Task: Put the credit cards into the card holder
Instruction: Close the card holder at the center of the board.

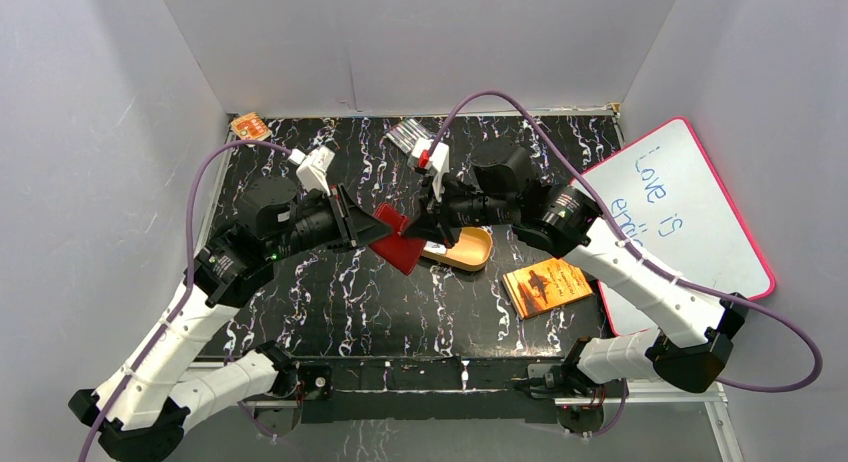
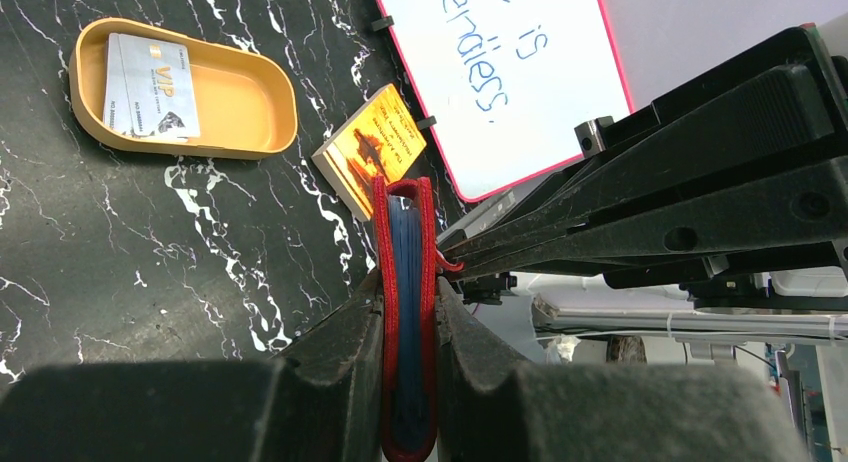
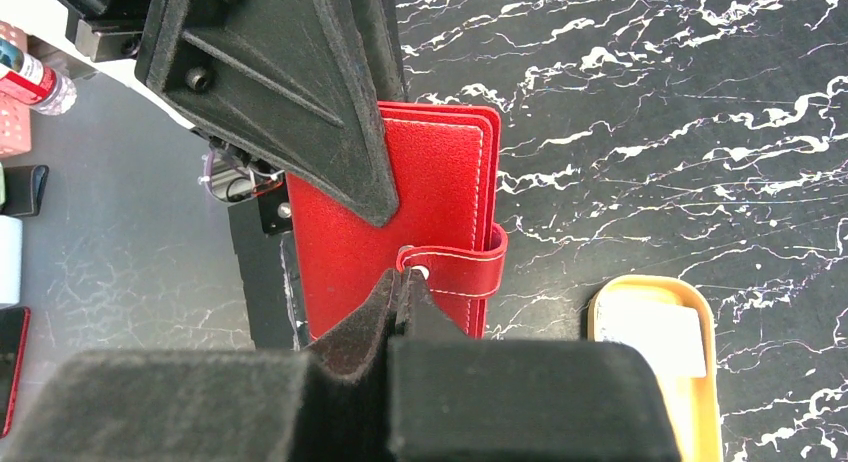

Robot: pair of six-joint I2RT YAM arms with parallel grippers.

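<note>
Half card holder (image 3: 440, 182) behind left gripper (image 3: 372, 192)

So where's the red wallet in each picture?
Top external: the red wallet is at the middle, just left of the tray.
Left wrist: bottom middle, seen edge-on.
Right wrist: middle, its flat cover facing the camera.
Shared landmark: the orange tray, in all three views.

Left arm (image 1: 170, 337) and right arm (image 1: 645, 282) had white shells and black joints. Purple cables (image 1: 190, 232) ran off both. Left end effector (image 2: 408, 297) and right end effector (image 3: 405, 282) were matte black, wedge-fingered, with recessed screws (image 3: 198, 79).
</note>
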